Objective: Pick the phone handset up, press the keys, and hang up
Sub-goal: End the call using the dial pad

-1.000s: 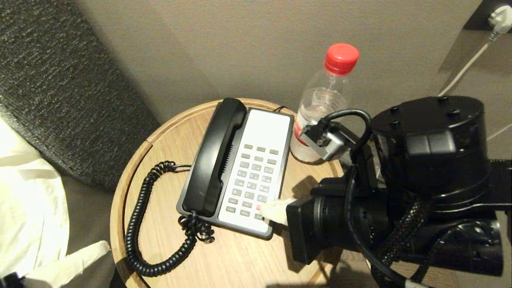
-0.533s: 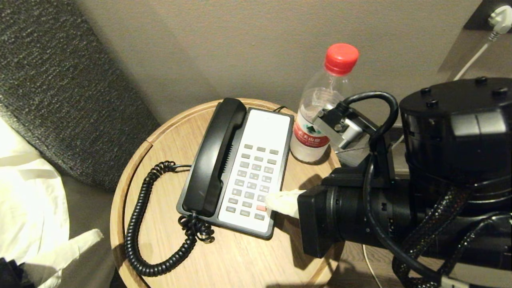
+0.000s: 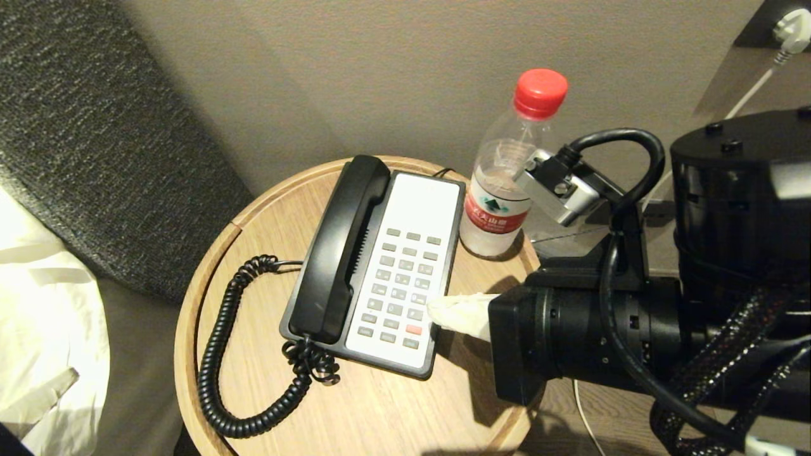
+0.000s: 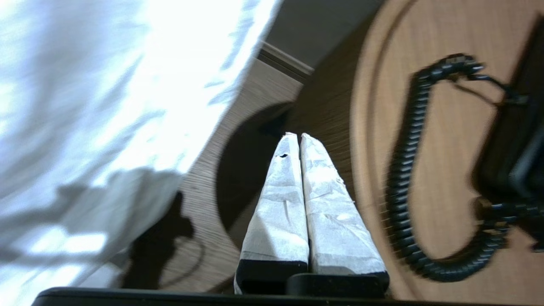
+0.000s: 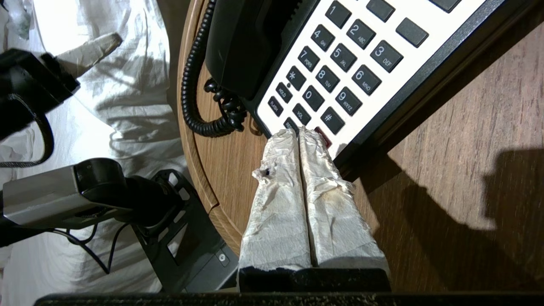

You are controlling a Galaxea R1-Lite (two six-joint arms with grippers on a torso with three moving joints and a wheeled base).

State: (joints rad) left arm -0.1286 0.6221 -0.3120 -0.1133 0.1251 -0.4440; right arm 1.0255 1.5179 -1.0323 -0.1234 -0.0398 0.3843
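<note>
The right gripper [image 3: 437,309] is sitting at the right edge of the phone base [image 3: 426,196], its two wrapped fingers [image 5: 280,187] pressed together with nothing between them. In the right wrist view the tips are hanging over the bottom row of the keys [image 3: 400,288], right by the red button [image 3: 414,329]; whether they're actually touching a key I can't tell from here. The bulky black right arm is taking up the whole right side of the head view and hiding that part of the table [image 3: 380,411].

The left gripper [image 4: 297,138] is hanging off the table's left rim, over the floor beside the white bedding [image 4: 106,85], fingers closed together and empty too. In the head view only a pale tip is showing at the lower left.

The handset [image 3: 342,247] is lying in its cradle along the left side of the base, nothing touching it. Its coiled cord [image 3: 222,354] is looping out over the table on the left and curling back to the handset's near end, so it's lying between the left gripper and the handset.

A water bottle [image 3: 507,183] with a red cap is standing upright just beside the base's far right corner, close behind the right wrist camera. A dark textured headboard [image 3: 95,126] is running along the left, and a white plug [image 3: 792,25] is in a wall socket top right.
</note>
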